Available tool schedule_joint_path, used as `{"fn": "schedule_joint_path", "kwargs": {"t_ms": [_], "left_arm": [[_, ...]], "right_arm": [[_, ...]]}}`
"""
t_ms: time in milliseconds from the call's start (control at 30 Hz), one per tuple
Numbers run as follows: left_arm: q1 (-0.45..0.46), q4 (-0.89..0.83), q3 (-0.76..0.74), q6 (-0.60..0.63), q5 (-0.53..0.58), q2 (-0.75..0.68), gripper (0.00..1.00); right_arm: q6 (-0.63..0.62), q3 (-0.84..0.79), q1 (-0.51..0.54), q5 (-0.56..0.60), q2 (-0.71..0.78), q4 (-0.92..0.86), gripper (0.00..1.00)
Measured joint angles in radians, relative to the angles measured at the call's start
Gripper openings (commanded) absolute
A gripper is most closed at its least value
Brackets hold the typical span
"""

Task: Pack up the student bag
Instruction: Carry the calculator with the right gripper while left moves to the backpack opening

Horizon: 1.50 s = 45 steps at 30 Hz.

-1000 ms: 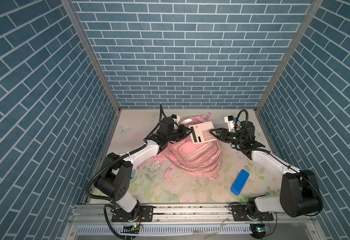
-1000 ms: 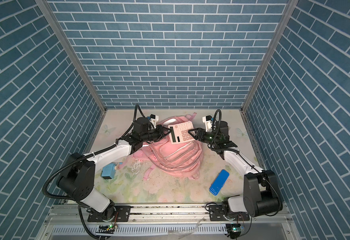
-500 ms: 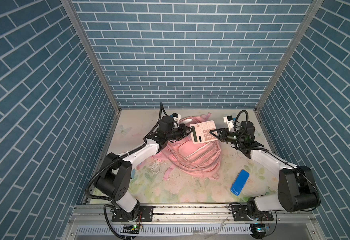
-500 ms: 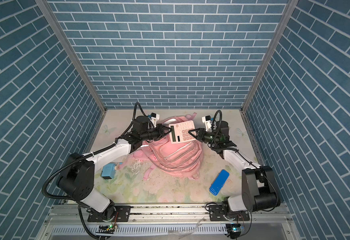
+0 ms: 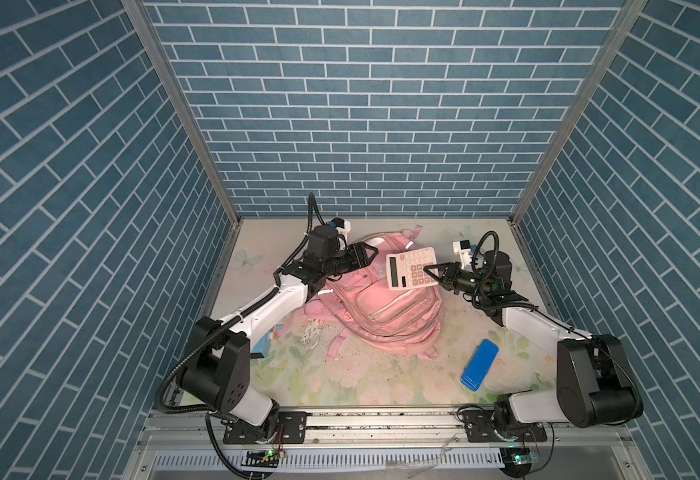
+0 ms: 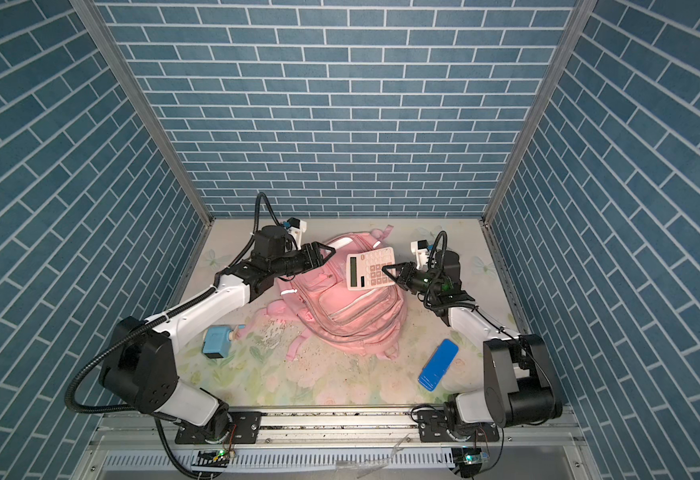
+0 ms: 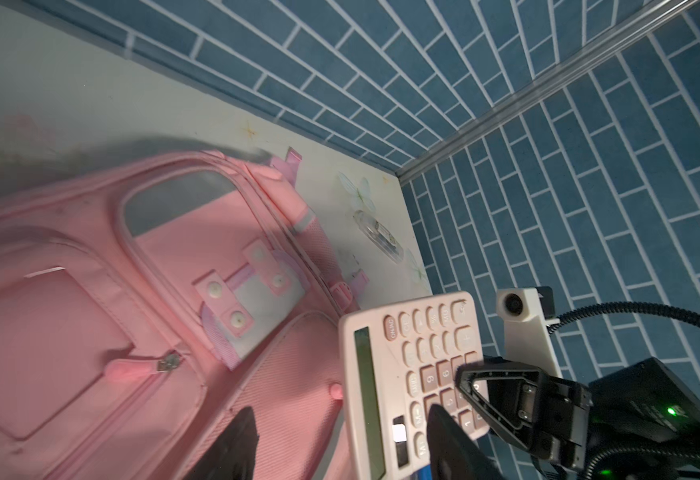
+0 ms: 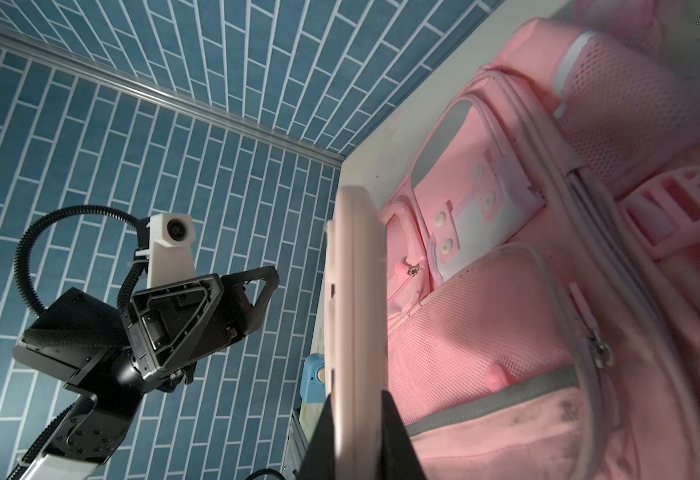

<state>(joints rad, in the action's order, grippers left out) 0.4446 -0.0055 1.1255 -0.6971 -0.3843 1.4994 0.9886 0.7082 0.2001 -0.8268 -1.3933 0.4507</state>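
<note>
**Handover above the pack:** the pink student bag (image 5: 389, 307) lies flat in the middle of the surface (image 5: 360, 374), front pockets up. Over its top end the right hand (image 5: 431, 274) clamps a pink calculator (image 5: 406, 270) by the keypad edge, apparently ready for packing. The left hand (image 5: 371, 257), which gripped it a second ago, now stands spread and clear.

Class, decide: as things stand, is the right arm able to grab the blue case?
Probably not: the right gripper is shut on the calculator, though the blue case lies uncovered nearby.
</note>
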Motion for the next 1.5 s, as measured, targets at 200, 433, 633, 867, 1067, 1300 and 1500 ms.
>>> {"fn": "schedule_joint_path", "kwargs": {"t_ms": [200,433,633,867,1067,1300,1500], "left_arm": [[0.036,-0.114,0.0,0.155,0.102,-0.045,0.65],[0.217,-0.205,0.002,0.341,0.149,-0.003,0.62],[0.372,-0.279,0.032,0.478,0.177,0.104,0.61],[0.477,-0.32,0.066,0.575,0.187,0.174,0.61],[0.504,-0.341,0.083,0.578,0.298,0.222,0.61],[0.505,-0.338,0.12,0.546,0.439,0.275,0.58],[0.491,-0.344,0.208,0.495,0.477,0.365,0.13]], "right_arm": [[0.009,-0.036,-0.064,0.048,0.086,-0.01,0.04],[0.005,-0.092,-0.174,0.166,0.273,-0.105,0.04],[0.006,-0.167,-0.211,0.272,0.452,-0.183,0.03],[0.01,-0.229,-0.217,0.345,0.562,-0.246,0.02],[0.01,-0.242,-0.218,0.356,0.57,-0.256,0.02],[0.01,-0.254,-0.218,0.359,0.576,-0.257,0.02],[0.009,-0.255,-0.218,0.35,0.575,-0.261,0.01]]}}
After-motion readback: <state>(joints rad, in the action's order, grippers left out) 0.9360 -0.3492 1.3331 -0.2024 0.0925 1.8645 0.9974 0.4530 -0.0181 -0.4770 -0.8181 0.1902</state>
